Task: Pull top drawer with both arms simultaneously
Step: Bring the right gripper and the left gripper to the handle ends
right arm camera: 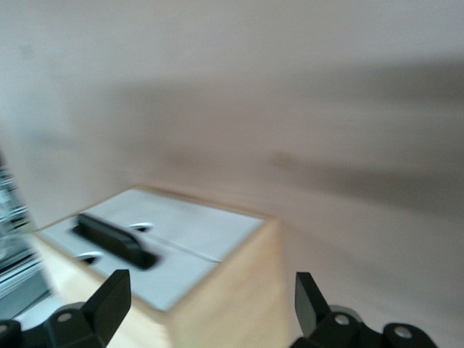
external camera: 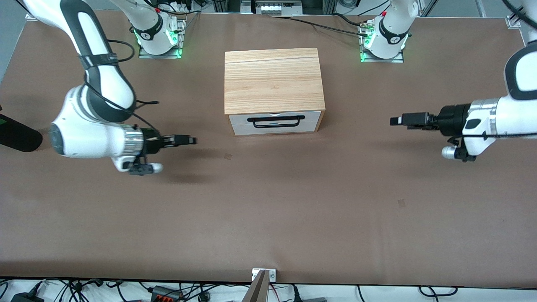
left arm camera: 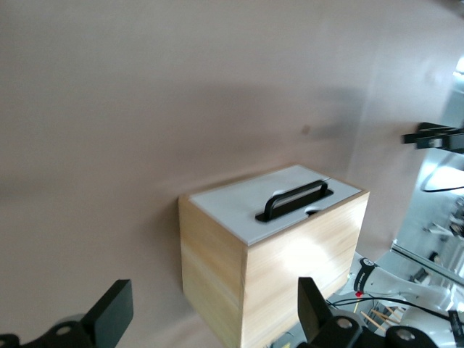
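The top drawer (external camera: 311, 118) is shut, flush in the light-wood cabinet (external camera: 272, 82) at the table's middle, its white front and black bar handle (external camera: 275, 121) facing the front camera. My left gripper (external camera: 394, 121) is open and empty, hovering toward the left arm's end of the table and pointing at the cabinet. My right gripper (external camera: 191, 140) is open and empty, hovering toward the right arm's end. The left wrist view shows the drawer front (left arm camera: 232, 210) and handle (left arm camera: 293, 199) between the open left gripper (left arm camera: 210, 312). The right wrist view shows the front (right arm camera: 181, 232), handle (right arm camera: 112, 239) and right gripper (right arm camera: 209, 301).
The cabinet stands on a brown table mat (external camera: 268, 209). A dark object (external camera: 16, 135) lies at the right arm's end of the table. A metal bracket (external camera: 263, 274) sits at the edge nearest the front camera. The right gripper also shows in the left wrist view (left arm camera: 431, 136).
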{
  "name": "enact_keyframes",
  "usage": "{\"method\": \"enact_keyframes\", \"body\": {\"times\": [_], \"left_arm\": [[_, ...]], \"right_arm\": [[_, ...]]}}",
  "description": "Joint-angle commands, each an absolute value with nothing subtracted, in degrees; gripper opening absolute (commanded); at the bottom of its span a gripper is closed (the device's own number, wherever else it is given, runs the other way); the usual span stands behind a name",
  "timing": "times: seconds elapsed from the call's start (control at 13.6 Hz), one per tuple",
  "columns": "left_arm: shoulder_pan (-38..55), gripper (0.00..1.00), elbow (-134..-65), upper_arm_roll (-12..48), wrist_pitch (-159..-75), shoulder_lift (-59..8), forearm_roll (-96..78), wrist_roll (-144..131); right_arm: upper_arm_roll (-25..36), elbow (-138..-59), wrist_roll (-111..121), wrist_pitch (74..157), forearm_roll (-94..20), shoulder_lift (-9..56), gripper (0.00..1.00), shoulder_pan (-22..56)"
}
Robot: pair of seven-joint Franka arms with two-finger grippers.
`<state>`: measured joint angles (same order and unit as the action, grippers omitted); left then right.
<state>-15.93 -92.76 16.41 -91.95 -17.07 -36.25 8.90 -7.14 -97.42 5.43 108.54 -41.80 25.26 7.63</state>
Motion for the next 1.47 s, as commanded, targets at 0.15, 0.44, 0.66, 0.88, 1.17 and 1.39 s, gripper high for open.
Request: {"method": "enact_keyframes", "body": {"times": [0.15, 0.44, 0.66, 0.88, 1.17, 1.39], "left_arm": [[-16.9, 1.0, -92.5, 16.5, -94.6, -23.6, -44.1, 26.1], [-12.2, 1.0, -99.5, 20.1, -108.7, -26.5, -47.4, 28.0], [-13.0, 1.0, -106.9, 21.6, -110.7, -27.2, -62.7, 40.4], [-12.7, 1.0, -115.3, 21.7, -110.0, -27.3, -79.9, 52.1], [-12.6, 1.0, -116.1, 24.1, -109.3, -33.0, -88.2, 57.0], [-12.6, 1.0, -118.8, 27.2, -107.2, -38.2, -99.7, 66.7]], "right_arm": [[-7.2, -95.3, 24.6, 108.7, -60.5, 31.2, 1.0, 9.8], [-7.3, -95.8, 46.6, 105.1, -72.8, 39.3, 1.0, 9.8], [-7.3, -95.5, 55.4, 98.5, -83.5, 45.6, 1.0, 10.4], [-7.3, -96.1, 55.5, 98.3, -83.9, 45.7, 1.0, 11.9], [-8.1, -98.5, 54.8, 97.9, -86.1, 45.7, 1.0, 13.3], [-8.5, -99.6, 54.4, 97.7, -86.7, 45.7, 1.0, 13.6]]}}
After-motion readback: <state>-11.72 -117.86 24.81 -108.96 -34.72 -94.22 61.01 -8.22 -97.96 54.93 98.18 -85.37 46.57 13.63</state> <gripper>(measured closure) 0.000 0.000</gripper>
